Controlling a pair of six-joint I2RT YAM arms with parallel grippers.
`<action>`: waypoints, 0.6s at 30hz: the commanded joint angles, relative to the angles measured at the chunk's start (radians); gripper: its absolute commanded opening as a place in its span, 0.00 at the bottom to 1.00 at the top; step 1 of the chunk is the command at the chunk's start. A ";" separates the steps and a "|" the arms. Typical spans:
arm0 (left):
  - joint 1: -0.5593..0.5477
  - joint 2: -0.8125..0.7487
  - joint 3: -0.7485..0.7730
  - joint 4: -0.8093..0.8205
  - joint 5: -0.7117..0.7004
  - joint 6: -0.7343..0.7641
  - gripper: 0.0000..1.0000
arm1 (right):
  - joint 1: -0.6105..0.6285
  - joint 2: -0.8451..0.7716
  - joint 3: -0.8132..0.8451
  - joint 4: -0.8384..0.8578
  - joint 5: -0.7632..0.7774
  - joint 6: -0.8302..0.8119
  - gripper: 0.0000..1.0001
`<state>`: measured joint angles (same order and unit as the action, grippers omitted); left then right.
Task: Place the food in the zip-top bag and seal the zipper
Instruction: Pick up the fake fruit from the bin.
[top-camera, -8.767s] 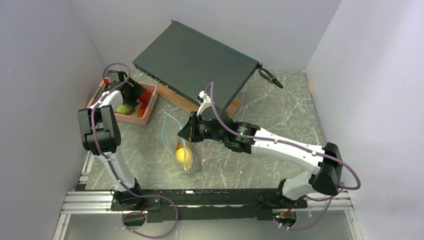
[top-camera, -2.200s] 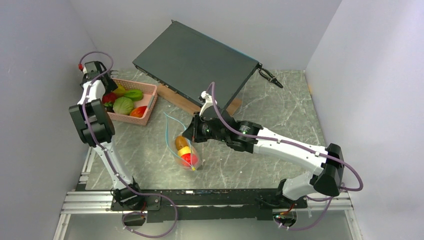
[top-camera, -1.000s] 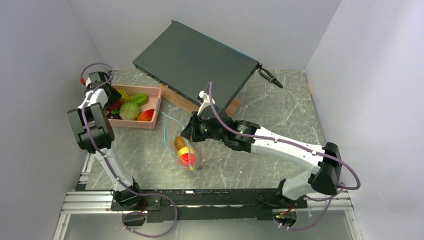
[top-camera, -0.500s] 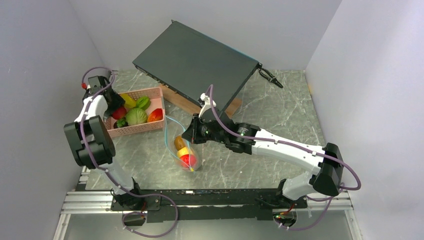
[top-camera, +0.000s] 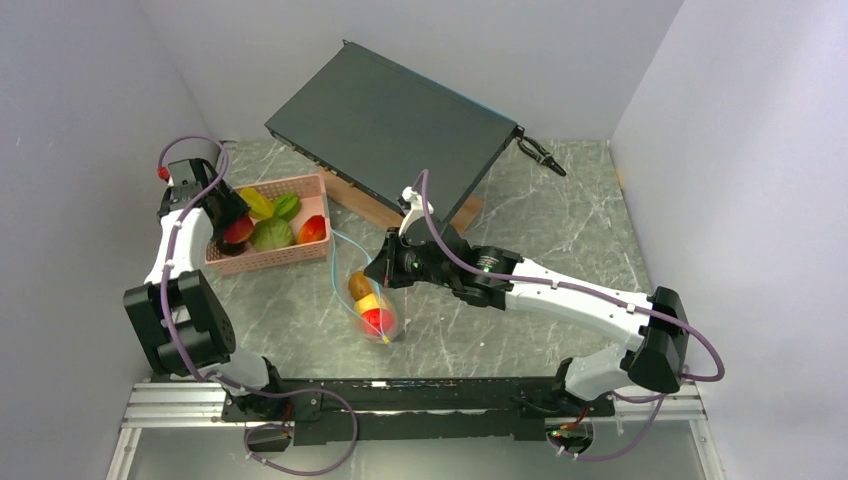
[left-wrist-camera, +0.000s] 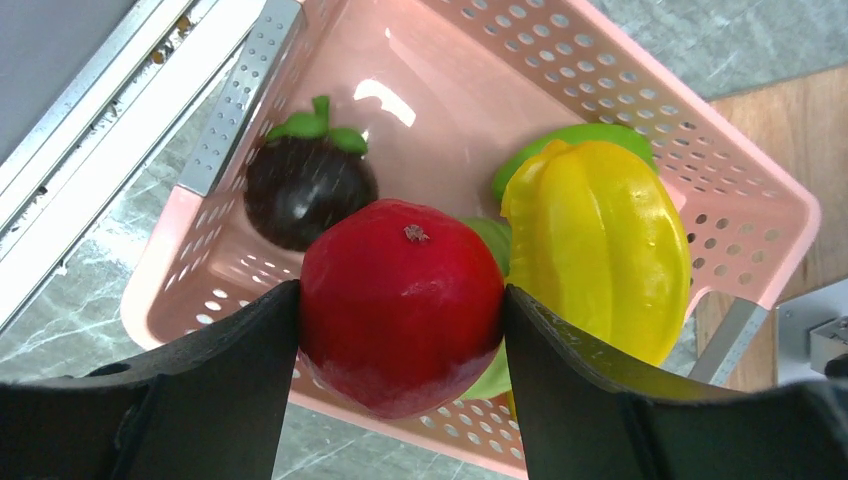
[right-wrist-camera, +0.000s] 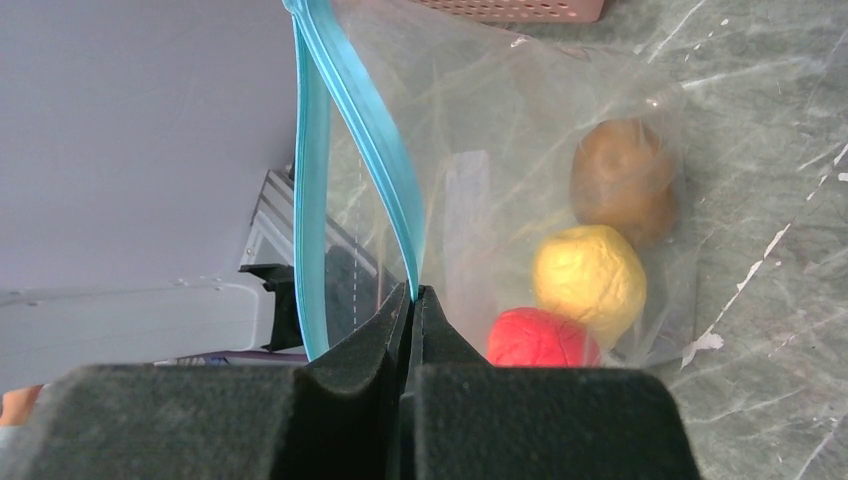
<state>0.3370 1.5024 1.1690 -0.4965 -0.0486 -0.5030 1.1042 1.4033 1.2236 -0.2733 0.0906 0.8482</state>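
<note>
Fruit (left-wrist-camera: 400, 330), red and glossy, sat gripped in the left claw (left-wrist-camera: 400, 300) over the pink basket (left-wrist-camera: 640, 110) (other food (left-wrist-camera: 600, 250) lay inside); right of the basket, the right claw (right-wrist-camera: 412, 300) pinched the teal zipper (right-wrist-camera: 350, 100) of the zip-top bag (right-wrist-camera: 500, 150).

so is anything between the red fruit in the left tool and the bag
Nothing visible past the pink basket: the red fruit in the left tool has the basket's other toys and wall on the bag side, then only table up to the zip-top bag. The right tool pinches the zipper, mouth open.
</note>
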 joint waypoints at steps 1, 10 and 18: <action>-0.004 0.082 0.069 0.012 -0.007 0.040 0.46 | 0.003 -0.041 -0.007 0.050 -0.008 -0.005 0.00; 0.000 0.323 0.301 -0.090 -0.007 0.089 0.76 | 0.001 -0.081 -0.036 0.042 0.034 -0.012 0.00; 0.000 0.366 0.280 -0.099 -0.008 0.111 1.00 | -0.003 -0.067 -0.032 0.047 0.026 -0.012 0.00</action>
<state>0.3328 1.8526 1.4425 -0.5667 -0.0502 -0.4255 1.1038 1.3533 1.1835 -0.2657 0.1062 0.8444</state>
